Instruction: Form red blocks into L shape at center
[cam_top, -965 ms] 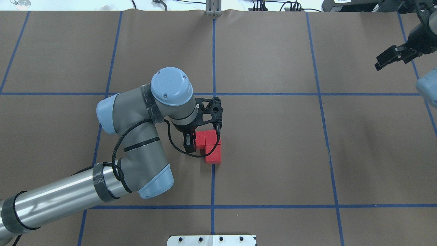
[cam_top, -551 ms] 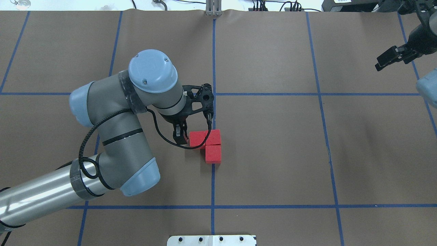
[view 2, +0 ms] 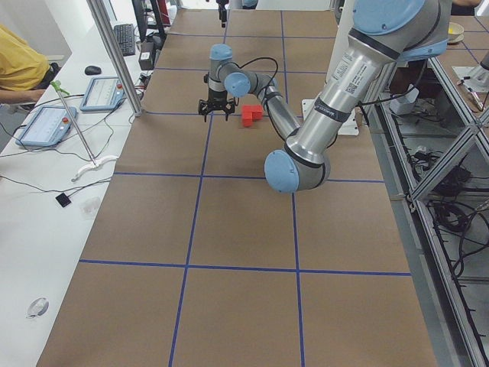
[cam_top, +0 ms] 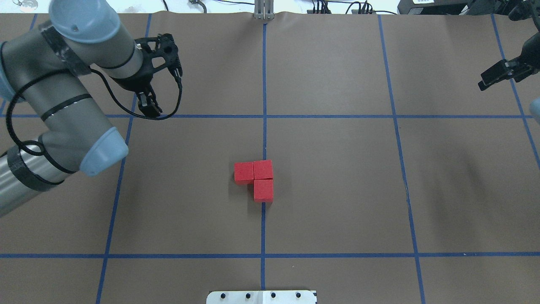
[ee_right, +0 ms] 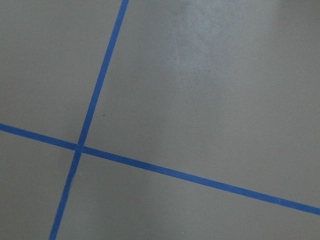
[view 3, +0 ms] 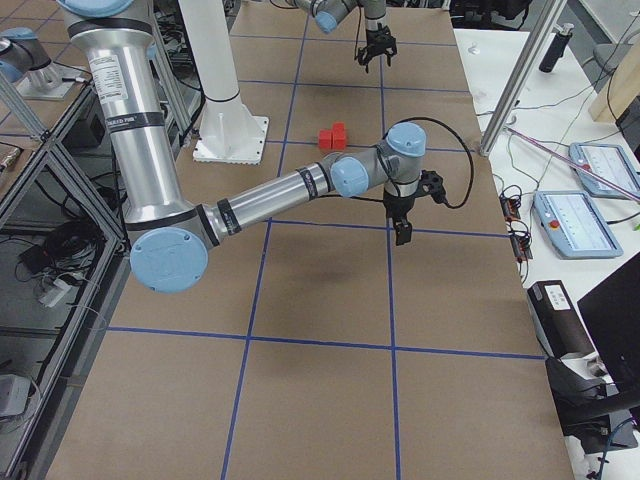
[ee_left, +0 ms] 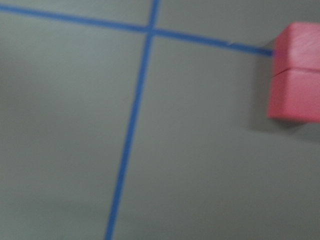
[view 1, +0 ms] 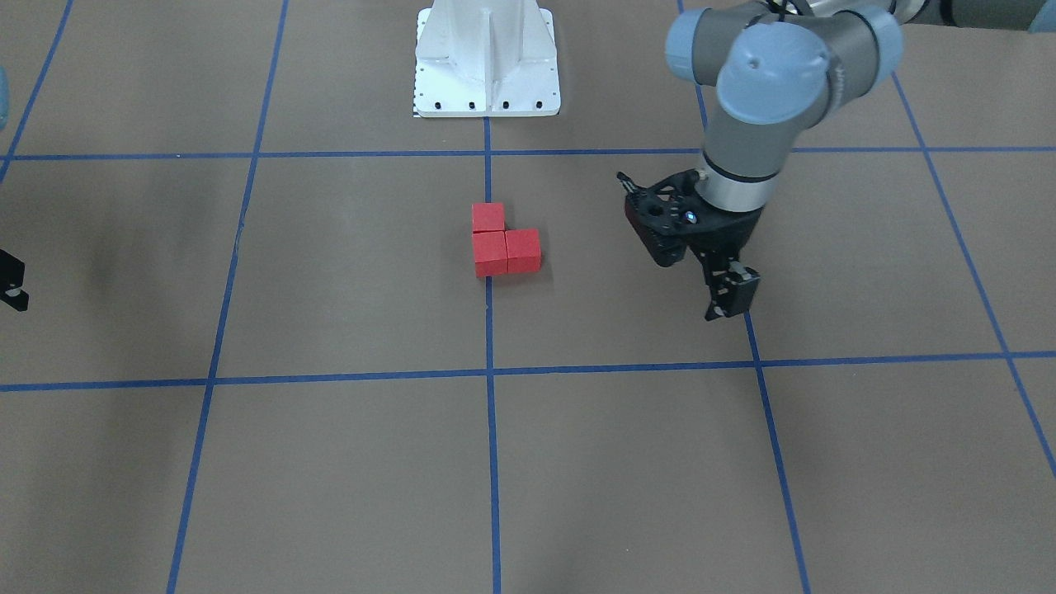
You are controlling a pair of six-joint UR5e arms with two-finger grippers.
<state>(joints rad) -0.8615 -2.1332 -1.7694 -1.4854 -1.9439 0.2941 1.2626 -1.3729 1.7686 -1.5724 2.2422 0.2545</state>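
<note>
Red blocks [cam_top: 262, 169] in L at center [cam_top: 303, 177]

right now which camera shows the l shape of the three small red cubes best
Overhead exterior: the three small matte red cubes lie unobstructed, all three outlines clear. Front-facing shows them well too, obliquely. Both side views show them small and far. Left wrist catches only a blurred edge; right wrist none.

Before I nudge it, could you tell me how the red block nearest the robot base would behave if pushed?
That block looks a rigid, flat-faced cube, so it should slide rather than roll or tip. It touches its neighbour, so a push away from the base would probably shove that too. Small, so likely light.
</note>
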